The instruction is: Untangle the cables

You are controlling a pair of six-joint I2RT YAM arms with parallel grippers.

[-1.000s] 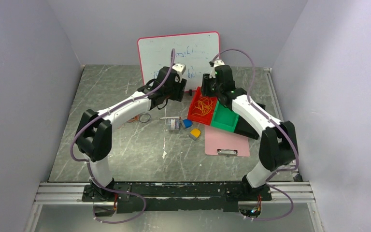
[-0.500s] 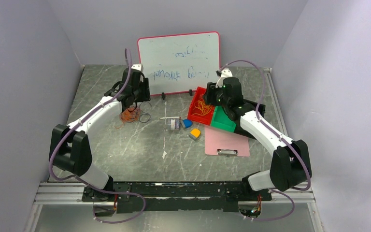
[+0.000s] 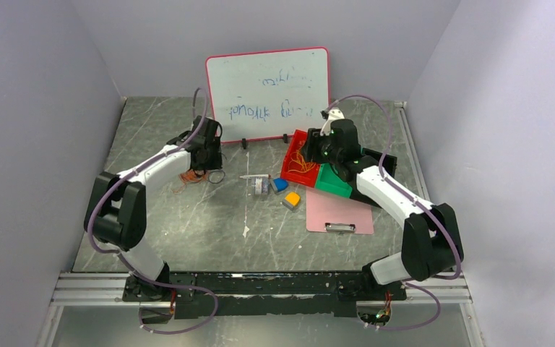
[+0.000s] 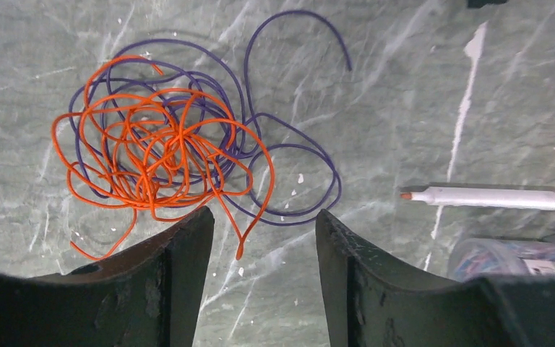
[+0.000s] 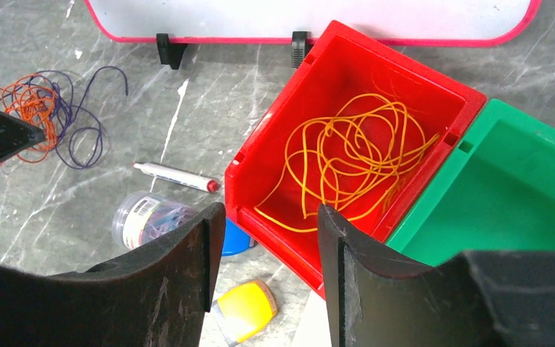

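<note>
A tangle of orange and dark purple cables (image 4: 159, 155) lies loose on the grey table, left of centre (image 3: 191, 176). My left gripper (image 4: 264, 217) hangs open just above the table at the tangle's near edge, with one orange cable end lying between its fingers, untouched. A separate yellowish cable (image 5: 354, 163) lies in loose loops inside the red bin (image 5: 274, 155). My right gripper (image 5: 267, 213) stands open and empty over that bin's near left wall. The orange and purple cables (image 5: 40, 116) show far to its left.
A white marker (image 4: 488, 197) and a clear plastic jar (image 5: 148, 217) lie between the tangle and the bins. A blue piece (image 5: 233, 238) and a yellow block (image 5: 246, 309) sit by the red bin. A green bin (image 5: 506, 188), pink clipboard (image 3: 340, 212) and whiteboard (image 3: 267, 94) stand nearby.
My left arm has swung from the whiteboard's middle leftward and come down over the orange and purple tangle. My right arm has shifted slightly and stays over the red bin.
</note>
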